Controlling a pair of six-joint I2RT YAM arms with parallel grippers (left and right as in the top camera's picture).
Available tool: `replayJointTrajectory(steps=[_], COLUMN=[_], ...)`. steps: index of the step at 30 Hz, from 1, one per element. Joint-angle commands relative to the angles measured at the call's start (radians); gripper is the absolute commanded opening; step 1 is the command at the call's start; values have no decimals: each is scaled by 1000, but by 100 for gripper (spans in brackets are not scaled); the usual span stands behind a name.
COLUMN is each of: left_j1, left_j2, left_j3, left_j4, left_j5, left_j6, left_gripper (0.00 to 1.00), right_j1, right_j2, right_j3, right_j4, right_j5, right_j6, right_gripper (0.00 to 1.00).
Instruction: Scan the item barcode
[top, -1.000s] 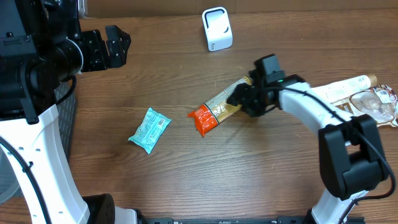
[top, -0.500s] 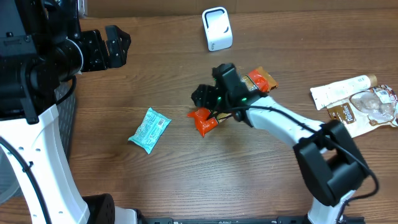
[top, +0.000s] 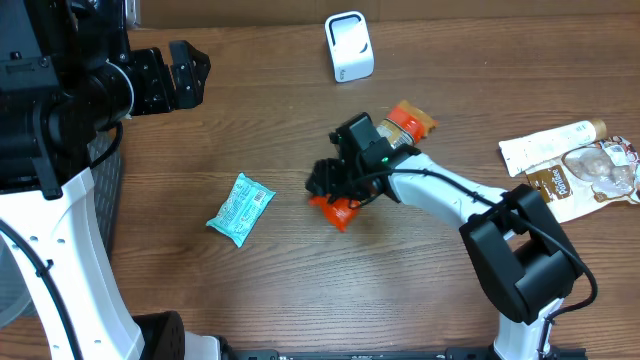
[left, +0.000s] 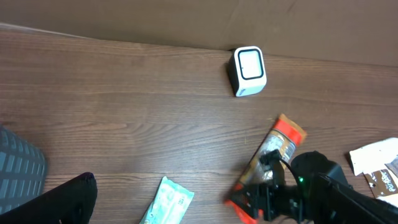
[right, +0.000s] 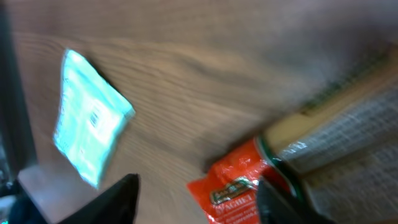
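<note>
Right pincer (top: 332, 188) stands parted astride the orange-ended snack packet (left: 273, 149); left pincer (top: 190, 74) hangs wide

A brown wood-grain table (top: 300, 290) carries everything. Near its far edge stands a small white barcode scanner (top: 349, 46), alone on bare wood. Toward the middle lies a long snack packet (left: 272, 151), slanted, with orange ends and a gold and grey body, its upper end pointing toward the right of the scanner. Well apart to the left of it, a teal wrapper (top: 240, 208) lies flat, also slanted. At the right edge sits a small heap: a white pouch (top: 548, 145), a clear bag (top: 600, 165) and a brown packet (top: 560, 190), touching and overlapping.
</note>
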Motion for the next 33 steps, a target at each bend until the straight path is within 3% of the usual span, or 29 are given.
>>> replayJointTrajectory(steps=[1, 8, 15, 20, 25, 33], left_j1=[10, 10, 10, 10, 10, 10], left_j2=[11, 11, 11, 11, 11, 11], left_j3=[15, 15, 15, 15, 15, 15], left_j4=[1, 1, 1, 1, 1, 1], left_j5=[-5, -5, -5, -5, -5, -5], left_j6=[3, 4, 3, 3, 3, 3], left_gripper=[100, 100, 100, 100, 100, 100], right_j1=[-38, -109, -241, -350, -410, -417], right_j2=[20, -35, -164, -156, -55, 90], right_j3=[-18, 12, 129, 124, 122, 122], right_j4=[-132, -296, -420, -371, -295, -171], right_j5=[-48, -69, -86, -86, -116, -211], right_j6=[-114, -274, -362, -486, -619, -649], right_gripper=[57, 56, 73, 91, 92, 91])
